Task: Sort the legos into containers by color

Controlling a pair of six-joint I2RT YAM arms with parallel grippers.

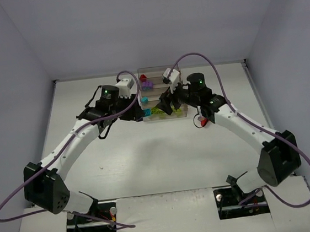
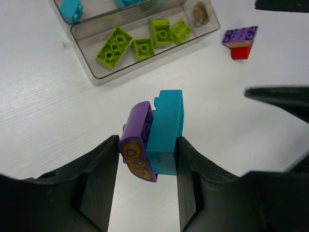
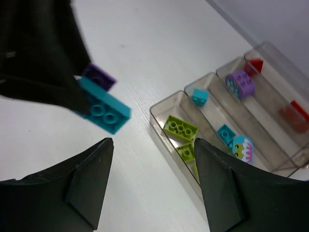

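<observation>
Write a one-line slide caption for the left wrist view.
Left gripper clamps a purple-and-teal brick pair near the tray of green bricks.

the right gripper [image 3: 152, 145] shows as two dark fingers at the bottom edge, spread apart with white table [image 3: 159, 48] and the near corner of the lime-brick tray between them. from the upper left the left gripper [image 3: 83, 86] reaches in, blurred, clamped on a teal brick [image 3: 104, 112] with a purple brick [image 3: 98, 76] stuck to it, held above the table. at right stands a clear stepped rack of trays [image 3: 153, 112]: the nearest holds lime bricks [image 3: 179, 128], the next teal bricks [image 3: 198, 96], then a round purple piece [image 3: 240, 83], and farthest back red pieces [image 3: 256, 64].
</observation>
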